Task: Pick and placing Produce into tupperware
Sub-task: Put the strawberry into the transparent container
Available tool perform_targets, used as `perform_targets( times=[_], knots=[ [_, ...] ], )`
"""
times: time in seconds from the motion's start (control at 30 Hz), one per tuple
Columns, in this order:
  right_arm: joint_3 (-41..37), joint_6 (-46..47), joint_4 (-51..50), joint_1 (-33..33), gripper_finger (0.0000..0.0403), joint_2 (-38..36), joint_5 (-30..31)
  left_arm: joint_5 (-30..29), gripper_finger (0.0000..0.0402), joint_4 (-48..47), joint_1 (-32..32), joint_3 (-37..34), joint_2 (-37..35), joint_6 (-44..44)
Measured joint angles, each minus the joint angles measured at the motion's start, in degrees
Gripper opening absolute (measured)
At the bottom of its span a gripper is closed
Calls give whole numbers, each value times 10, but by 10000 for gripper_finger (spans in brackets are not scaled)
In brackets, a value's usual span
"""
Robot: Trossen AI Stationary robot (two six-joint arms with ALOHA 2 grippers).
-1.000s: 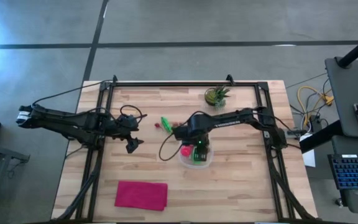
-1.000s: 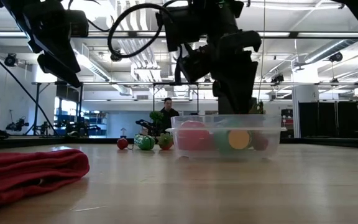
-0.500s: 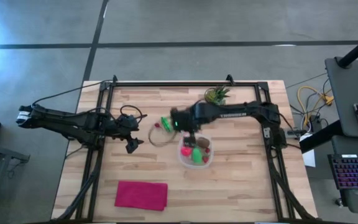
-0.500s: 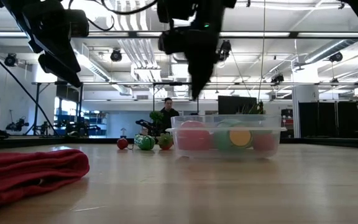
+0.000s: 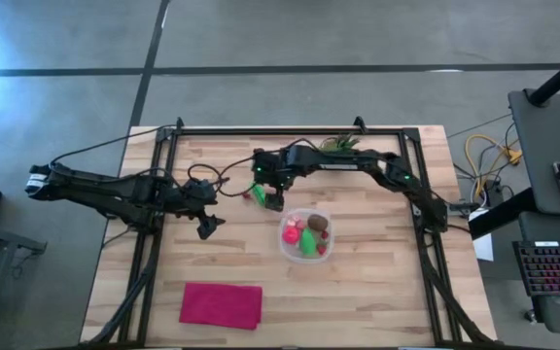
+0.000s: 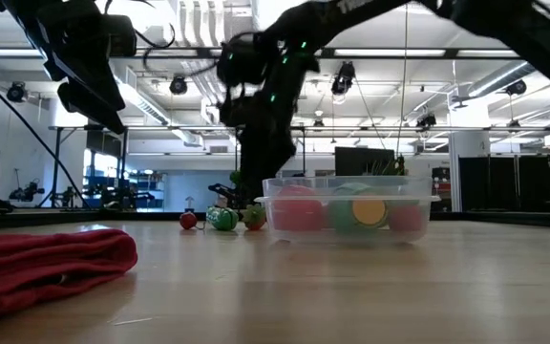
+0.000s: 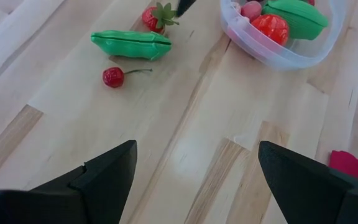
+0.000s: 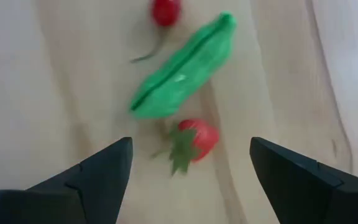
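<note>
left gripper held wide open, empty, near table's left edge. cherry, green pod, strawberry loose mid-table under the open, empty right gripper. clear tupperware beside them holds pink, green, brown pieces.

Wooden table seen from straight above. Right gripper hovering over loose produce left of the tupperware, fingers spread. Red, pink, green and brown pieces inside. Left gripper waiting, open, at left. Magenta cloth near-left; potted plant far side.
</note>
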Motion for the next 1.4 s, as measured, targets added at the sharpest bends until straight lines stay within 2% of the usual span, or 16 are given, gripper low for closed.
perform_targets(
  times=[0.3, 0.57, 1.4],
  knots=[
    [67, 16, -33, -3, 314, 71, 3, 0, 322, 0, 0, 0, 0, -1],
    [69, 84, -91, -10, 296, 73, 14, 0, 322, 0, 0, 0, 0, 0],
    [45, 184, -22, -28, 292, 73, 12, 2, 322, 15, 0, 0, 0, -2]
  ],
)
